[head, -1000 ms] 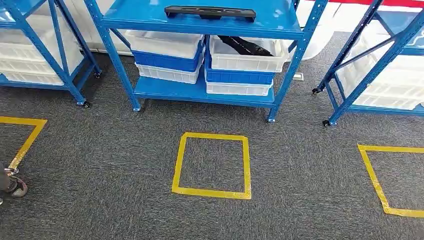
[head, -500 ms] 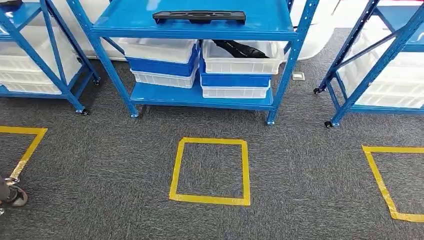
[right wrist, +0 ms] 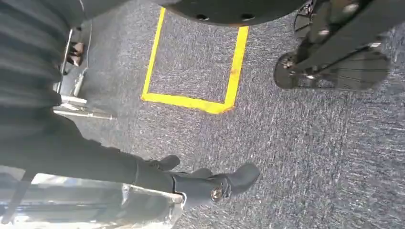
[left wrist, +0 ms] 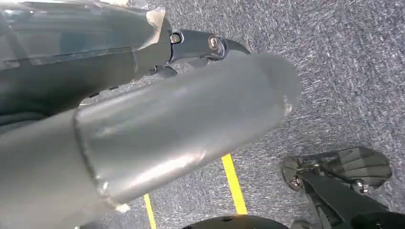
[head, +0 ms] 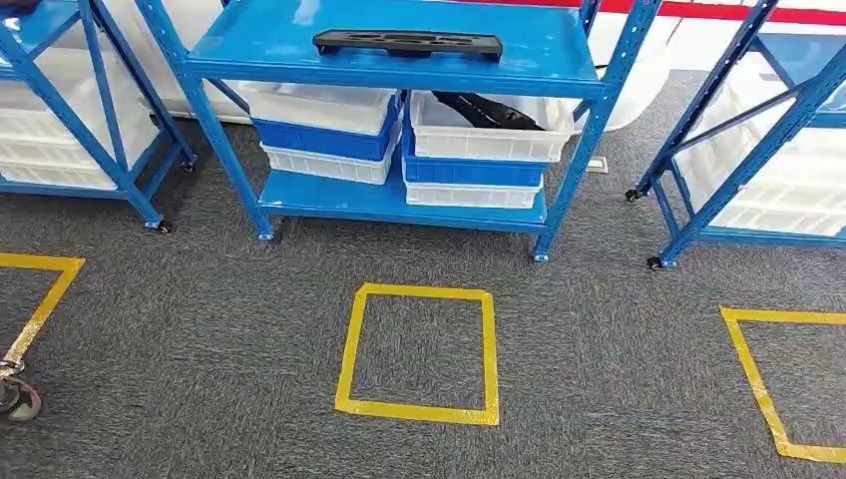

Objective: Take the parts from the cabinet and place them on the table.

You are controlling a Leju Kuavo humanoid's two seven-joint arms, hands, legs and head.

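A long black part [head: 407,43] lies flat on the top shelf of the blue cabinet rack [head: 399,72] ahead of me. A second black part [head: 487,110] rests in the upper white bin [head: 489,140] on the lower shelf, partly hidden by the shelf above. My left hand [left wrist: 157,124] hangs over the grey carpet, its thick thumb in front and its dark fingers [left wrist: 200,45] stretched out, holding nothing. My right hand [right wrist: 191,183] also hangs above the carpet with its dark fingers [right wrist: 239,177] extended and nothing in them.
A yellow tape square [head: 417,349] marks the carpet before the rack, with parts of others at the left [head: 40,299] and right [head: 768,379]. More blue racks with white bins stand at the left [head: 60,120] and right [head: 758,150]. A caster [head: 15,397] sits at the lower left.
The whole picture has shifted as the camera moved: the rack and yellow square now sit a little lower in the head view. The parts lie as before.
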